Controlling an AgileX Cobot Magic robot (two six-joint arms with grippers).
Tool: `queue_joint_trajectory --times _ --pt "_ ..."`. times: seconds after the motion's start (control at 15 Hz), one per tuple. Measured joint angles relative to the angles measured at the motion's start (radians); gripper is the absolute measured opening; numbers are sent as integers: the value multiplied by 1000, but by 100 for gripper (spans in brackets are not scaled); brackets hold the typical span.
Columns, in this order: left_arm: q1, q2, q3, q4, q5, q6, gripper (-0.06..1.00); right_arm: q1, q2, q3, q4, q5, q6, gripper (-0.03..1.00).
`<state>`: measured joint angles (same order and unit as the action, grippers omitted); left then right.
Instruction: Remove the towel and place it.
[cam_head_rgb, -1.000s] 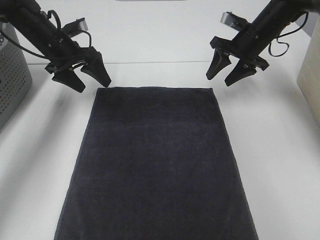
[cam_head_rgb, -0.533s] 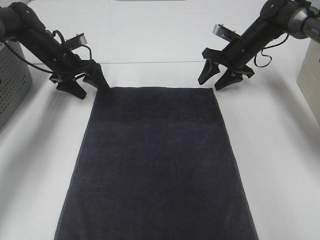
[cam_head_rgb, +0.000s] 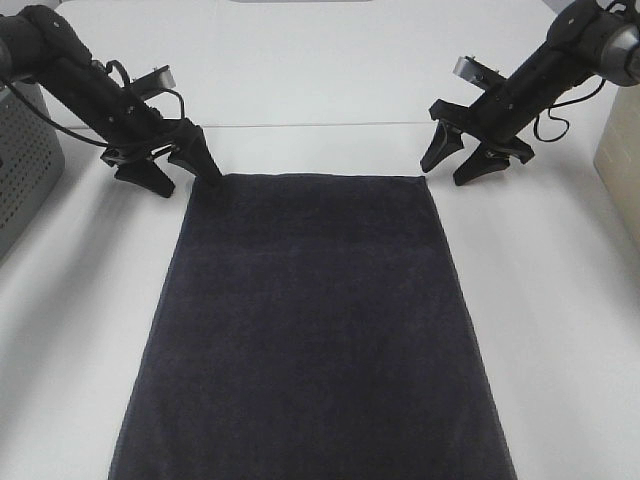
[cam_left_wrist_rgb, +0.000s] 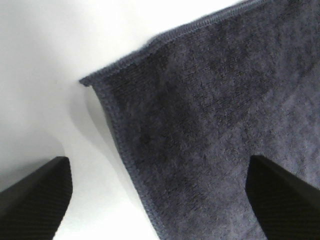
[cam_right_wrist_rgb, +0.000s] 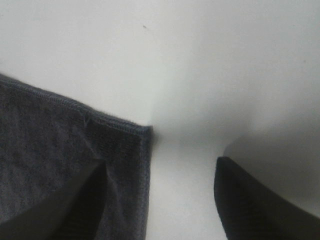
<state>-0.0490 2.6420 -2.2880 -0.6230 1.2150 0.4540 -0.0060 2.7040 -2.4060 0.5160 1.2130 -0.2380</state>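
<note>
Seen from the high camera, the towel lies flat on the white table with its length running near to far. The left gripper is spread open at its far left corner and the right gripper is spread open at its far right corner. In the left wrist view that hemmed corner sits between the parted fingers, one over bare table and the other over cloth. The right wrist view shows the same at the far right corner, jaws apart and grasping nothing.
</note>
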Motion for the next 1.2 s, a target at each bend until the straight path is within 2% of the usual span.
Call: queue_joint_trajectory --times 0.2,0.4,0.67,0.8,1.0,1.2 --pt "0 0 0 0 0 0 89 1 0 -2 -21 0 44 62" --pt "-2 0 0 1 0 -2 89 1 0 -3 -22 -1 130 72" --pt "-51 0 -4 19 -2 -15 89 18 -14 51 25 -5 116 74" --pt "-90 0 -5 19 -3 -55 88 67 -24 76 12 -5 114 74" --pt "-132 2 -5 20 -39 -138 83 143 -30 88 -64 -4 130 65" --pt "-142 6 -5 26 -49 -175 69 162 -35 88 -145 -11 158 47"
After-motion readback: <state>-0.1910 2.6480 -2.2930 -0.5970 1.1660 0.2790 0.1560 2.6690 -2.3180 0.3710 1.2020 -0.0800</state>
